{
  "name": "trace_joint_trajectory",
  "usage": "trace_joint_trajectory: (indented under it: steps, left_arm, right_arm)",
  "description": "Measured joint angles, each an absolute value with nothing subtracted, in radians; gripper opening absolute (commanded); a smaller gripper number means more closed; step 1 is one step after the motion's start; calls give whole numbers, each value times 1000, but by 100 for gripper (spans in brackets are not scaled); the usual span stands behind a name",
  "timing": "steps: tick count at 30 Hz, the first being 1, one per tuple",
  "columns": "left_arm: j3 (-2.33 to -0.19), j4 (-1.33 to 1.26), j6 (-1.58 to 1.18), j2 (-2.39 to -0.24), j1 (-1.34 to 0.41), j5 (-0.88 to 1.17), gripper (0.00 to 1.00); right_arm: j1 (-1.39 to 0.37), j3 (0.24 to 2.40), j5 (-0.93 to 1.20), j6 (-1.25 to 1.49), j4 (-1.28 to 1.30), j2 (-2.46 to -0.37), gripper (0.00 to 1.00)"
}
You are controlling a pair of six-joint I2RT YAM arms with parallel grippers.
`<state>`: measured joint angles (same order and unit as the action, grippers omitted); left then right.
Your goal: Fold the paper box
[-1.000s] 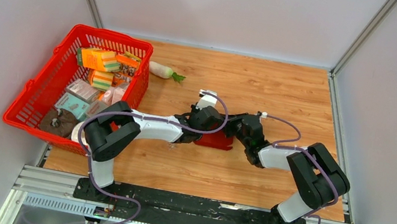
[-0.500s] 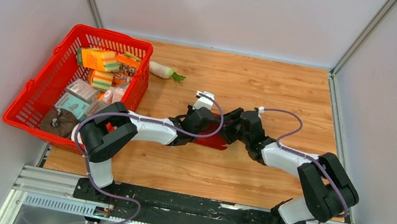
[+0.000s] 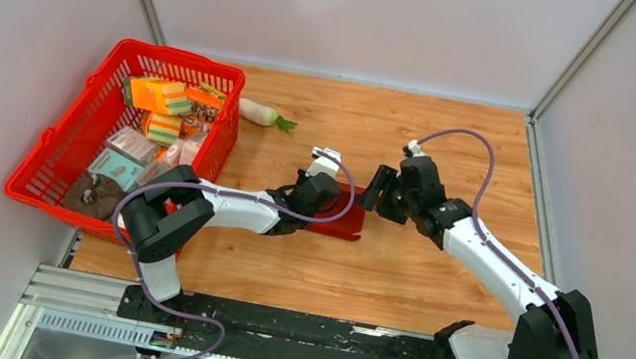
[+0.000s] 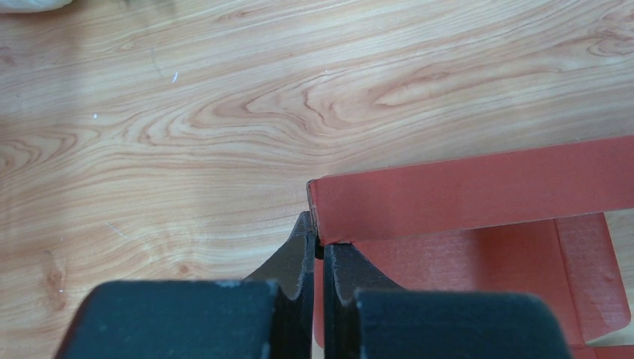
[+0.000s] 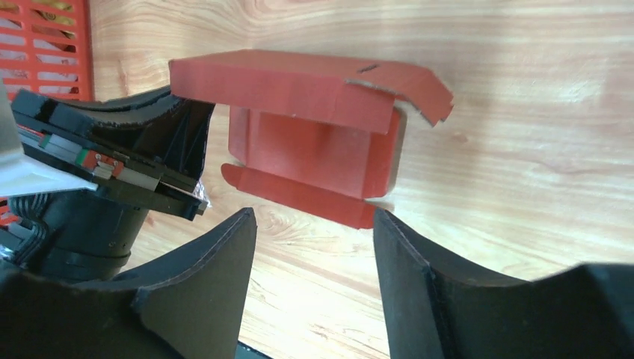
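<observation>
The dark red paper box (image 3: 343,225) lies partly folded on the wooden table, one long panel (image 5: 284,86) raised over its base. In the left wrist view that panel (image 4: 478,191) runs to the right from my fingertips. My left gripper (image 3: 317,211) (image 4: 318,241) is shut on the thin left end wall of the box. My right gripper (image 3: 375,191) (image 5: 314,215) hangs open just right of and beyond the box, touching nothing. The box's right end flap (image 5: 419,86) is curled and loose.
A red mesh basket (image 3: 181,55) with packets stands at the left, and its corner (image 5: 45,37) also shows in the right wrist view. A white radish (image 3: 261,112) lies beside the basket's far corner. Grey walls close in the table on three sides.
My right gripper opened, let go of the box and drew back up and to the right. My left gripper closed on the box's left end and stayed put.
</observation>
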<state>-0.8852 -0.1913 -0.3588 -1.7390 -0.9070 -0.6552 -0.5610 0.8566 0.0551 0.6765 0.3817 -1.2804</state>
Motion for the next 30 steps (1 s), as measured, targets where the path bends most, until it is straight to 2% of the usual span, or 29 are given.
trace_joint_trajectory:
  steps: [7, 30]
  left_arm:
    - [-886, -163, -377, -1731, -907, -653, 0]
    - [-920, -81, -422, -1729, -900, -621, 0]
  right_arm:
    - [-455, 933, 129, 582, 393, -1372, 53]
    - [-456, 1005, 200, 540, 342, -1546, 48]
